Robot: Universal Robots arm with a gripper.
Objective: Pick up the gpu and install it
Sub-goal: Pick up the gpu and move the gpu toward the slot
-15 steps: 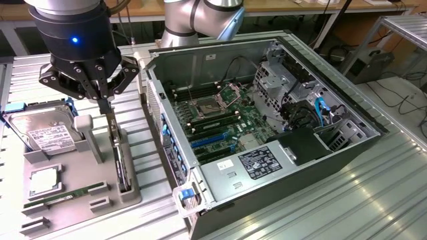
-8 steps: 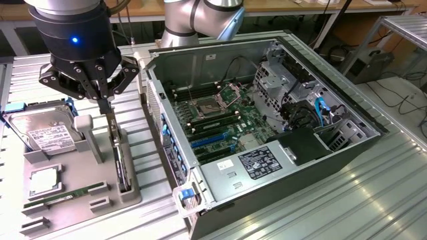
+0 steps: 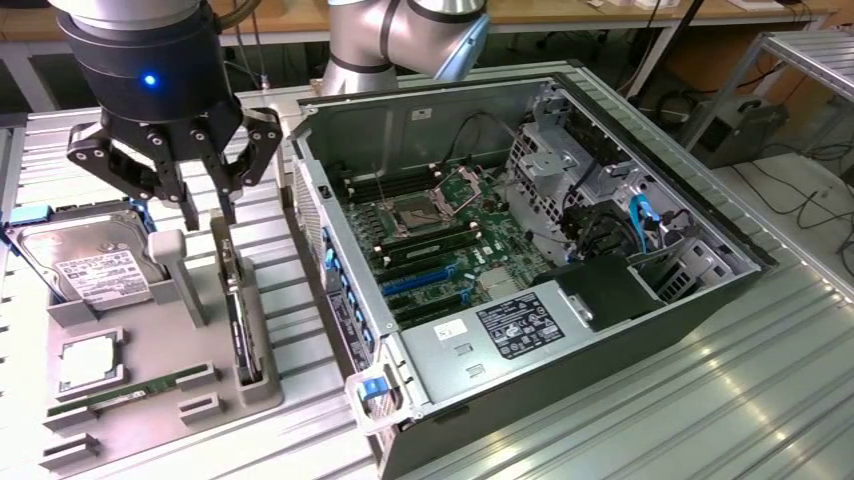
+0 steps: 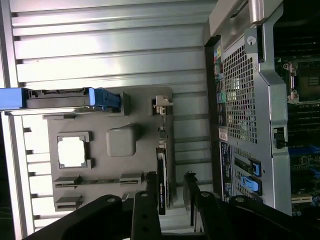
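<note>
Exterior view: pincer [image 3: 207, 215] released, fingers partly open and holding nothing, hanging over the tray [image 3: 154, 430] at the exterior view's left. Gpu [image 3: 238, 320] sits just below it, standing on edge in a tray slot, not yet lifted. In the wrist view the pincer [image 4: 169, 207] is still above the gpu [image 4: 162, 175], the thin card below the finger gap; the right finger doesn't touch it, can't tell if the left one does. The card's long axis runs along the slot, parallel to the case [image 3: 561, 250] wall and crosswise to the finger gap. The case lies open on the desk [image 3: 761, 380], just beside the tray.
</note>
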